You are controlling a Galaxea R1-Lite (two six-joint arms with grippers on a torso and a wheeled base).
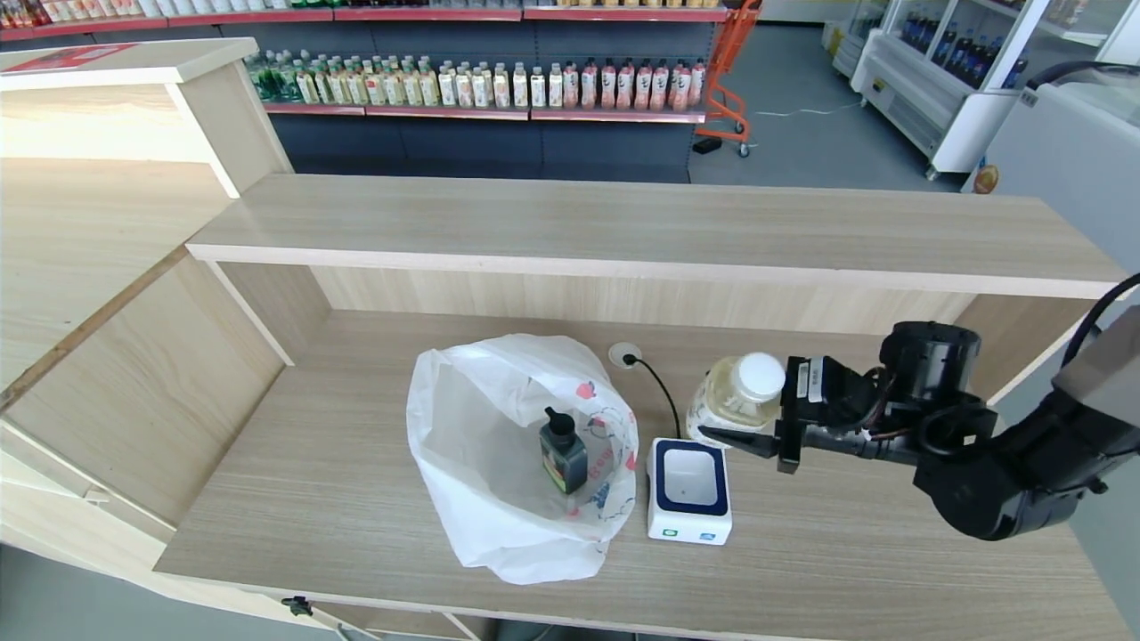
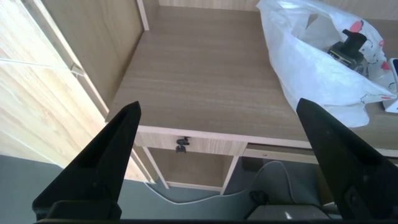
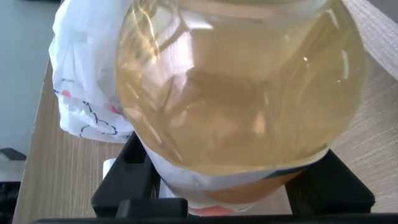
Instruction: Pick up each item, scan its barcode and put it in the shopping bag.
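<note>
- a pale wood-grain counter (image 1: 846,552), flat and matte, with a raised ledge along its far side, carries everything here.
- a white shopping bag (image 1: 481,499) of thin, crinkled, half-see-through plastic slumps open left of centre, its mouth facing up; it lies well to the left of the right gripper, beside the scanner.
- the right gripper (image 1: 732,429), black and hard-edged, reaches in from the right, its 2 fingers closed against the lower body of the bottle (image 1: 735,396).
- that bottle is clear, rounded plastic full of pale yellow liquid, smooth and glossy, with a white cap; its long axis is close to upright, cap uppermost, and it sits just right of and behind the scanner. the right arm is by far the nearer one.
- the scanner (image 1: 688,490) is a small white box with rounded corners and a dark blue frame around an upward-facing window.
- 1 small dark bottle (image 1: 563,454) with a black nozzle already stands in the bag.
- the left gripper (image 2: 217,107) hangs spread wide and empty, off the counter's near left edge.
</note>
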